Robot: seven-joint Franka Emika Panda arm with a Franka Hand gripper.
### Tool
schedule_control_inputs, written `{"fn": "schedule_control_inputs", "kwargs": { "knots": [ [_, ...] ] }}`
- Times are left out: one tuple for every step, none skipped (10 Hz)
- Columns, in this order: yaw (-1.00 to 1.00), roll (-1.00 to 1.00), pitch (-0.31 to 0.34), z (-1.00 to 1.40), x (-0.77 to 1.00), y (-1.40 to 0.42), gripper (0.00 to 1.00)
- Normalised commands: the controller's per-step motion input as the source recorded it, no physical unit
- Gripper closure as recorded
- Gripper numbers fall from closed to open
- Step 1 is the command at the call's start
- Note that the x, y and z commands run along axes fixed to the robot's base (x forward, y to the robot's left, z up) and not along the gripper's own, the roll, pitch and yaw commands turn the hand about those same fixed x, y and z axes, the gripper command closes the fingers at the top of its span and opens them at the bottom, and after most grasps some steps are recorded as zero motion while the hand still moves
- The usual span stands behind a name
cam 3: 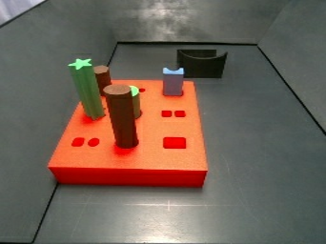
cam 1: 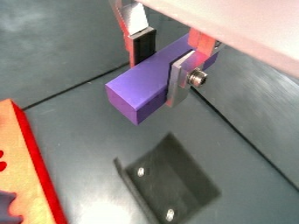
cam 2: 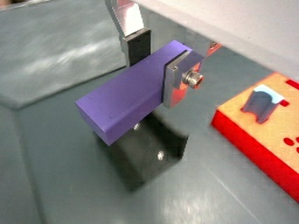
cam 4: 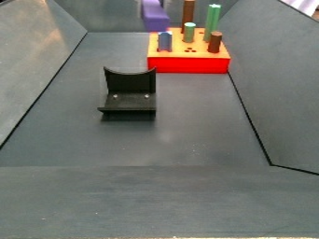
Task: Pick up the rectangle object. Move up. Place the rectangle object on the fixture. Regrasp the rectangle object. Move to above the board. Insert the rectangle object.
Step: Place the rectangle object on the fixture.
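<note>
My gripper [cam 1: 162, 63] is shut on the purple rectangle object [cam 1: 140, 92], a silver finger plate on one long side and a dark pad on the other. It holds the block level in the air, directly above the dark fixture's base plate [cam 1: 176, 179]. Both wrist views show this grip [cam 2: 158, 64], with the block [cam 2: 117, 109] over the fixture [cam 2: 146, 157]. In a side view the block [cam 4: 155, 13] hangs high at the picture's top edge, beyond the fixture [cam 4: 127, 93]. The red board [cam 3: 128, 143] lies apart from the fixture [cam 3: 201, 62]. The gripper is out of that side view.
On the board stand a green star-topped peg [cam 3: 86, 91], a brown round peg [cam 3: 121, 116] and a light blue-grey notched peg [cam 3: 173, 81]. Open holes show in the board's near half. Sloping grey walls [cam 4: 50, 56] enclose the floor.
</note>
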Motion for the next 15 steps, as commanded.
{"fn": "schedule_control_inputs", "kwargs": {
  "knots": [
    [-0.54,0.23,-0.043,0.03,0.23,-0.24,1.0],
    [-0.31,0.16,-0.02,0.02,0.13,-0.11,1.0],
    [-0.15,-1.0,0.095,-0.43,0.68,-0.25,1.0],
    [-0.12,-1.0,0.099,-0.43,0.65,-0.19,1.0],
    [-0.12,-1.0,0.095,-0.36,0.64,-0.1,1.0],
    [-0.13,-1.0,0.097,-0.11,0.54,-0.01,1.0],
    [-0.13,-1.0,0.113,-0.02,0.44,0.02,1.0],
    [-0.14,-1.0,0.125,-0.01,0.35,0.04,1.0],
    [-0.14,-1.0,0.124,-0.03,0.3,0.04,1.0],
    [-0.15,-1.0,0.123,-0.03,0.21,0.04,1.0],
    [-0.17,-1.0,0.131,-0.02,0.12,0.05,1.0],
    [-0.19,-1.0,0.123,-0.01,0.07,0.05,1.0],
    [-0.19,-0.91,0.101,-0.01,0.06,0.05,1.0],
    [-0.17,-0.67,0.065,-0.02,0.08,0.04,1.0],
    [-0.15,-0.43,0.046,-0.02,0.08,0.05,1.0]
  ]
}}
